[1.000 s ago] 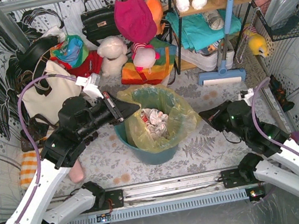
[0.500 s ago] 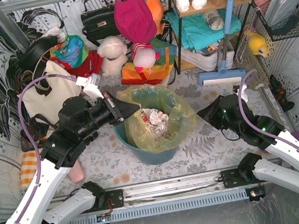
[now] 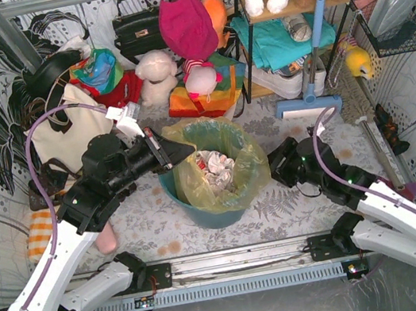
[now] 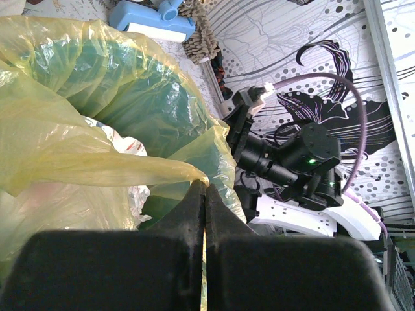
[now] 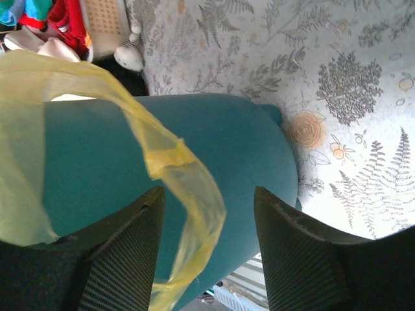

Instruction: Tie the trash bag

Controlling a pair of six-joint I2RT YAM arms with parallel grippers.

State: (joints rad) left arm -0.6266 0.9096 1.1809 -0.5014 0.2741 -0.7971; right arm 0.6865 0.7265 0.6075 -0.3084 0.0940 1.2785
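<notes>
The teal bin (image 3: 206, 214) stands about mid-table on the fern-printed table (image 3: 282, 208), with a bare strip of that surface between it and the metal rail (image 3: 243, 260) along the near edge, and more open surface to its right, where the right arm reaches in. The far edge is crowded: a black handbag (image 3: 135, 25), plush toys, and a blue mop (image 3: 309, 104) lying just beyond the bin's far-right side; a cream tote bag (image 3: 67, 136) fills the left edge. A small red-and-white sticker (image 3: 151, 144) sits by the left gripper's fingers, its print too small to read. The trash bag (image 3: 244, 167) lines the bin, its yellow-green plastic folded out over the rim, with crumpled paper (image 3: 215, 172) showing inside. The left gripper (image 3: 185, 153) is at the bin's far-left rim, its jaws pressed together on a pulled-up fold of the bag; the left wrist view shows the plastic (image 4: 97, 168) drawn taut into the closed fingertips. The right gripper (image 3: 276, 169) sits just beside the bin's right wall, jaws apart; in the right wrist view a loose yellow strip of the bag (image 5: 174, 159) hangs down the bin's wall (image 5: 246, 155), crossing the gap between the spread fingers (image 5: 123, 253), unclamped.
</notes>
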